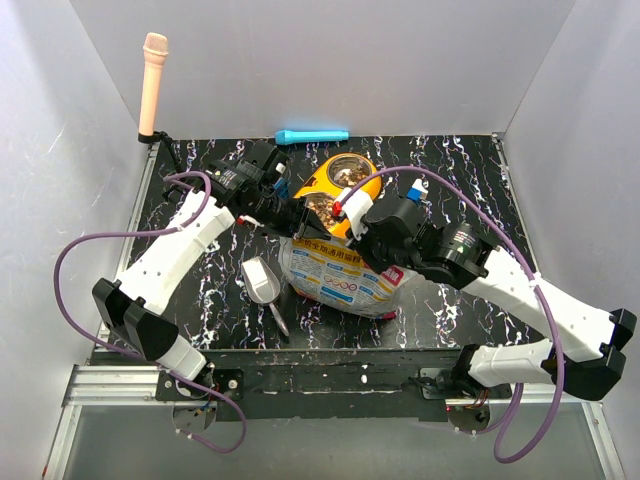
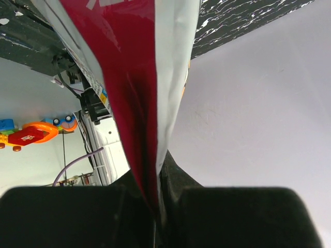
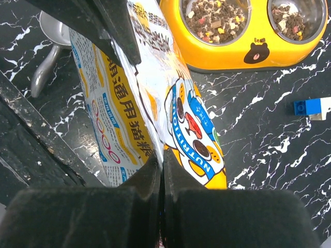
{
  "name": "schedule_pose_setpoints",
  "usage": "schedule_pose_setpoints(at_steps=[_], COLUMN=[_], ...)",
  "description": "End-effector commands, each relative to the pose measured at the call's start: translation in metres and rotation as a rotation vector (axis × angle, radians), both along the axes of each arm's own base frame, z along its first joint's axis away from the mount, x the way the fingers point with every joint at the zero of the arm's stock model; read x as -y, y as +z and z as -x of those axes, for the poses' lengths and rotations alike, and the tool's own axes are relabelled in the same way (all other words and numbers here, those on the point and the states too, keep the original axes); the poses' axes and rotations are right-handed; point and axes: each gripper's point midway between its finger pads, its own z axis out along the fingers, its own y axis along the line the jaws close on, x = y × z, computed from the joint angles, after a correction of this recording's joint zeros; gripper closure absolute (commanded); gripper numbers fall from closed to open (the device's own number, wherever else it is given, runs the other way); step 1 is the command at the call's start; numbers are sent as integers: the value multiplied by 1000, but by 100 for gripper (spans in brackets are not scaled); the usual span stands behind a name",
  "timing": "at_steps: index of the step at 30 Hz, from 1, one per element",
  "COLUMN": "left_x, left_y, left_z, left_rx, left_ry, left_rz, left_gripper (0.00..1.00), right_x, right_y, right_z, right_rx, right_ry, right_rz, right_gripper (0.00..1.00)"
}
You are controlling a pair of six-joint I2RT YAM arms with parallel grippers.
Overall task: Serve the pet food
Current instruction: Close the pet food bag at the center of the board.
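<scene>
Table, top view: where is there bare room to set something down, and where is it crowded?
Bare: the back right corner, between the bowl and the right wall; also a front strip left of the scoop. Crowded: the middle, where bowl, bag and scoop sit close and the left gripper and right gripper pinch the bag.

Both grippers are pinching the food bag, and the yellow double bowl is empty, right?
No, the yellow double bowl holds pet food in both cups; the right wrist view shows it. The left gripper and right gripper do each pinch the food bag.
</scene>
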Motion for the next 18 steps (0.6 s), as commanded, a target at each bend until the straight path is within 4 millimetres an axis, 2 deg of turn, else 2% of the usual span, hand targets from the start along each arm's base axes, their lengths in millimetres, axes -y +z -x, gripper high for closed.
schedule_pose_setpoints(at_steps=[1, 13, 15, 18], left_x=[-68, -63, -63, -62], left_y=[8, 7, 7, 7], left_z=[-10, -11, -12, -12], left_rx=[45, 44, 45, 44], left_ry=[180, 175, 178, 177], left_rz=[-157, -136, -130, -128], left_gripper=[100, 100, 100, 100], right_x=[123, 115, 117, 114], right_y=[3, -8, -6, -3], right_z=[11, 15, 15, 16], right_rx=[66, 1, 4, 6], right_ry=[-165, -201, -215, -204], right_rz=[322, 297, 287, 255], right_gripper=[99, 97, 82, 66])
